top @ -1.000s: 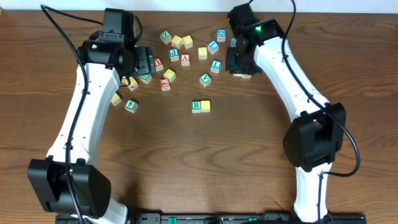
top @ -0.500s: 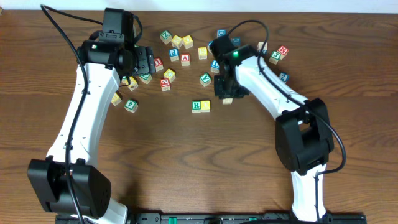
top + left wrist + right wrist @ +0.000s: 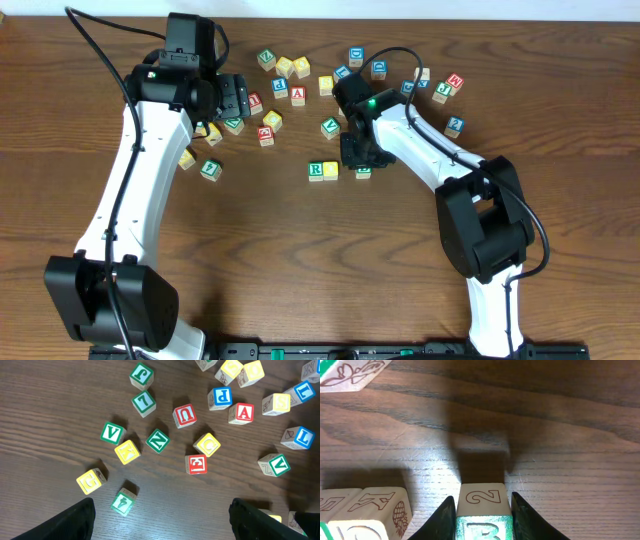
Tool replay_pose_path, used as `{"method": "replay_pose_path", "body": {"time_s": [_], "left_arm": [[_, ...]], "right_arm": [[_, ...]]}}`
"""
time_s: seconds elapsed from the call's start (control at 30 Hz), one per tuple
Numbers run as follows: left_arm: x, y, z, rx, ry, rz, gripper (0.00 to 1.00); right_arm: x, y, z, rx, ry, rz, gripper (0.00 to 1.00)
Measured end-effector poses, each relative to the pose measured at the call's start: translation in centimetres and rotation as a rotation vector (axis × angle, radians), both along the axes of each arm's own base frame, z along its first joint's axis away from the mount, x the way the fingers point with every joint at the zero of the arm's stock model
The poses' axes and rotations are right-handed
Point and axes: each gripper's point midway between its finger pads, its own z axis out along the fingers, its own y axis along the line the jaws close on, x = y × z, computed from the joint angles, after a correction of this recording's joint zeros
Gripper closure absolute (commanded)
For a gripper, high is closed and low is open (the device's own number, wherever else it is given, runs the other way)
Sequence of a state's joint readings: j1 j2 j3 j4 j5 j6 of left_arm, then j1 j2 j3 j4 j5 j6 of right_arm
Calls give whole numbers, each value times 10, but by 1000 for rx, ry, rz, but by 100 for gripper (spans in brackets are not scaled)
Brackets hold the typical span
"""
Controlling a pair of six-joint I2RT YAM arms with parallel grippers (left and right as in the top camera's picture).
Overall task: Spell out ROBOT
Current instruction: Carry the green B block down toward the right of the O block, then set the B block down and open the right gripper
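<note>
We record the green-framed R cube (image 3: 316, 170) lying face-up near the tabletop's centre. A plain yellow cube (image 3: 331, 170) touches its side toward the right edge. The green-framed B cube (image 3: 482, 527) is just beyond, apart, clamped in the right pincer (image 3: 483, 510).

- Left arm (image 3: 135, 180) stretches from the bench's near-left edge toward the far edge, with the wrist bent rightward. Its jaws stand wide apart above the bench.
- Right arm (image 3: 425, 150) folds at the elbow and reaches left to mid-bench, wrist pointing down. Its jaws are closed on the B cube (image 3: 483, 527).
</note>
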State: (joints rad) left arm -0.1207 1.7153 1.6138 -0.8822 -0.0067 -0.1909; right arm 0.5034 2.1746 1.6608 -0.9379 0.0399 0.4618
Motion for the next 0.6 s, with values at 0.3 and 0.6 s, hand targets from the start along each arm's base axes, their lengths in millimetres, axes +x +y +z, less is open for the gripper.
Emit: {"method": "replay_pose_path", "body": {"time_s": [0.3, 0.6], "left_arm": [[0, 0, 0, 0, 0, 0, 15], [0, 0, 0, 0, 0, 0, 16]], "right_arm": [[8, 4, 34, 23, -40, -1, 67], [-3, -22, 108, 52, -92, -43, 67]]}}
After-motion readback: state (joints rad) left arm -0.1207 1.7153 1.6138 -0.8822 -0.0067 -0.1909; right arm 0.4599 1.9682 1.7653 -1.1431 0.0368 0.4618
